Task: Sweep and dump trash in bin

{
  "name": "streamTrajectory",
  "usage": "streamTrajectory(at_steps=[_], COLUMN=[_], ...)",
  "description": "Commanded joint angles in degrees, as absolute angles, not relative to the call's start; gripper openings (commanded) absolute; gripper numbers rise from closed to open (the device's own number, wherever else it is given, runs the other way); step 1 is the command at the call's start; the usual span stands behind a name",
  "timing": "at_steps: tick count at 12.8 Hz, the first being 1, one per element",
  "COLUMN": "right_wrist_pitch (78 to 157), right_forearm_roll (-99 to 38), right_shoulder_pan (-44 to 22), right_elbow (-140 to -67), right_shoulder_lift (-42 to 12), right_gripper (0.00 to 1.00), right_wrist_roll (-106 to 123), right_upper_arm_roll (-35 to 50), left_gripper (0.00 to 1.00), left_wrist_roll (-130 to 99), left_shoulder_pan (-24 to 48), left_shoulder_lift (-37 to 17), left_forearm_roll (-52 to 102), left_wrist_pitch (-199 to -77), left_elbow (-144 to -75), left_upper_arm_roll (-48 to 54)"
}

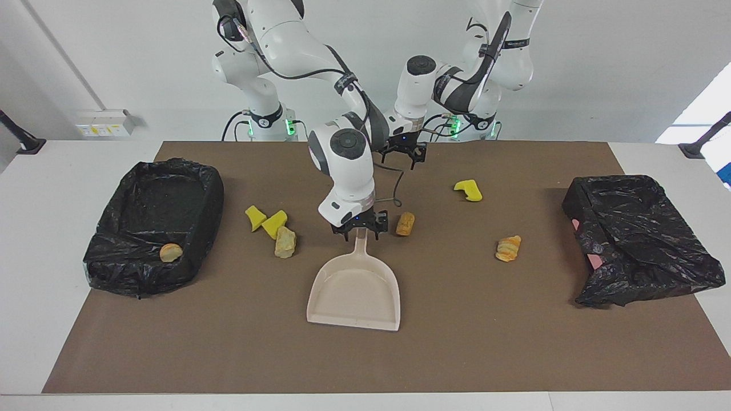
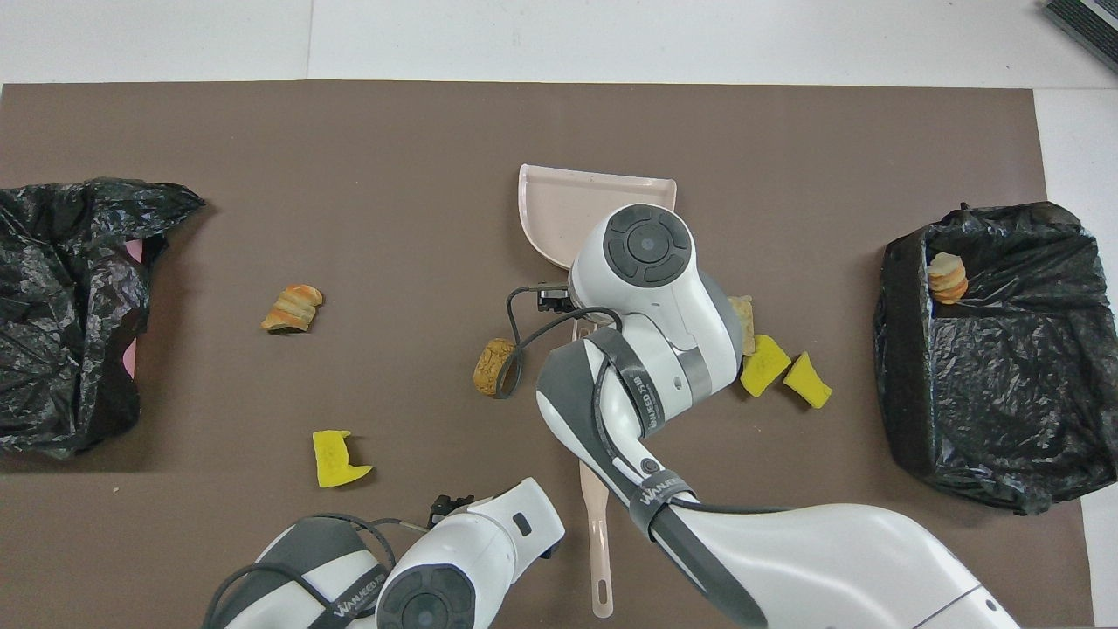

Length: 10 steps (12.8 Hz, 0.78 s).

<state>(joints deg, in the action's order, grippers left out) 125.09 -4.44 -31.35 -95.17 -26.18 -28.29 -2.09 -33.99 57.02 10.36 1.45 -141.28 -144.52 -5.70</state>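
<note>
The beige dustpan (image 1: 354, 294) (image 2: 559, 205) lies mid-table, its long handle (image 2: 597, 542) pointing toward the robots. My right gripper (image 1: 360, 225) is down over that handle, open, one finger on each side of it. My left gripper (image 1: 402, 151) hangs open over the mat's edge nearest the robots. Trash lies scattered: a tan roll (image 1: 405, 224) (image 2: 493, 367) beside the handle, a yellow chunk (image 1: 468, 190) (image 2: 336, 459), a croissant-like piece (image 1: 507, 248) (image 2: 293, 307), and two yellow chunks (image 1: 274, 223) (image 2: 764, 364) with a tan lump (image 1: 284, 242). The black-lined bin (image 1: 114, 262) (image 2: 908, 349) holds one piece (image 1: 171, 252).
A second bin under a crumpled black bag (image 1: 639, 240) (image 2: 61, 314) sits at the left arm's end of the table, with a bit of pink showing under the bag. A brown mat (image 1: 228, 342) covers the table.
</note>
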Motion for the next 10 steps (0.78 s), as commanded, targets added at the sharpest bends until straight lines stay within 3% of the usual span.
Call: streamTrajectory(at_steps=[1,4,6,10], right_wrist_pitch=[125.33,123.93,124.01,116.92], right_forearm_roll=[-6.33,-5.97,-9.38,-8.71], right_shoulder_pan=[-31.03,-30.85,-30.76,-25.77], right_elbow=[-95.71,-95.54,-95.10,-95.62], right_shoulder_lift=[-26.10,-26.10,-25.49,-19.62], right_gripper=[0.00,0.00,0.00,0.00], right_wrist_roll=[-27.86,-23.33,-12.61,6.19], right_upper_arm_roll=[-1.93,-1.85,-1.67,-2.29], left_gripper=[1.00,1.00,1.00,1.00], left_wrist_roll=[-35.16,-40.75,-46.64,-49.47], left_shoulder_pan=[59.49,62.66,67.04,67.59], left_shoulder_lift=[9.94,8.44,4.07,0.45], left_forearm_roll=[4.11,4.92,5.01,4.92], left_wrist_pitch=[-141.42,-140.80,-140.89,-140.27], left_elbow=[-142.31,-138.44,-134.58,-131.66], left_upper_arm_roll=[-6.77,-5.98,-5.98,-5.89])
